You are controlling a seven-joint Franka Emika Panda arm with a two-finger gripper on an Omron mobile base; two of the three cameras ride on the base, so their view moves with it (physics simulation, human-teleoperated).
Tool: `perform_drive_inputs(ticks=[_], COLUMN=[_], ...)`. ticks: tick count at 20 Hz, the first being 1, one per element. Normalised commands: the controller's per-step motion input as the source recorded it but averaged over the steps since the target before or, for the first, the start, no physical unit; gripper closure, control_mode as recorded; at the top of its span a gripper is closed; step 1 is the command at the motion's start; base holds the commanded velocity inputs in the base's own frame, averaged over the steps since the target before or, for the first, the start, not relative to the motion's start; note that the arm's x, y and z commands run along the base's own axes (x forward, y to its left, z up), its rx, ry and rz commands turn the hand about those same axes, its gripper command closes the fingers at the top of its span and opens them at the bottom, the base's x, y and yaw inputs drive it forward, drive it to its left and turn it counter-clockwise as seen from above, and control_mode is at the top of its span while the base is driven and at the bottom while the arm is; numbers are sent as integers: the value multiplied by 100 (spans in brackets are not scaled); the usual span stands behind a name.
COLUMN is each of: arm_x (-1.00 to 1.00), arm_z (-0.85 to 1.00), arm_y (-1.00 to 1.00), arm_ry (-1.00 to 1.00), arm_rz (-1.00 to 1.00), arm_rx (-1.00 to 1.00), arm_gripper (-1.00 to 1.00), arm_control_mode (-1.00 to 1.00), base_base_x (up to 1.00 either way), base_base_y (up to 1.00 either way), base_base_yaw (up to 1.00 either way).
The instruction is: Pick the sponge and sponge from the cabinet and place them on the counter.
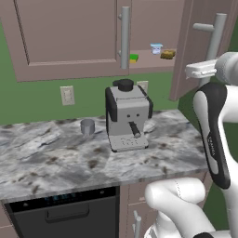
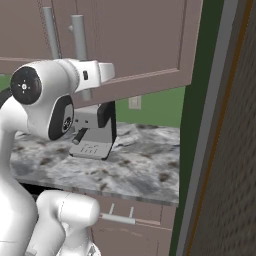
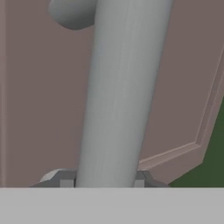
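Two sponges sit on the open cabinet (image 1: 69,37) shelf above the coffee machine (image 1: 128,116): the green sponge (image 1: 134,58) nearest its top, the tan sponge (image 1: 168,54) further right, past a white cup (image 1: 156,48). I see the fingers (image 3: 104,181) clamped on the open door's handle (image 3: 118,96). Below, the machine stands on the counter (image 1: 56,158).
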Motion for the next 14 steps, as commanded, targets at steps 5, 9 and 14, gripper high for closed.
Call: perform_drive_inputs(ticks=[5, 9, 14], arm_x=[-16, -22, -39], arm_z=[0, 5, 20], arm_y=[-9, -11, -12], arm_ry=[-1, -3, -6], arm_rz=[0, 0, -2], arm_rx=[0, 0, 0], arm_gripper=[-100, -100, -100], arm_control_mode=[-100, -100, -100], base_base_x=[0, 0, 0], base_base_y=[0, 0, 0], base_base_yaw=[0, 0, 0])
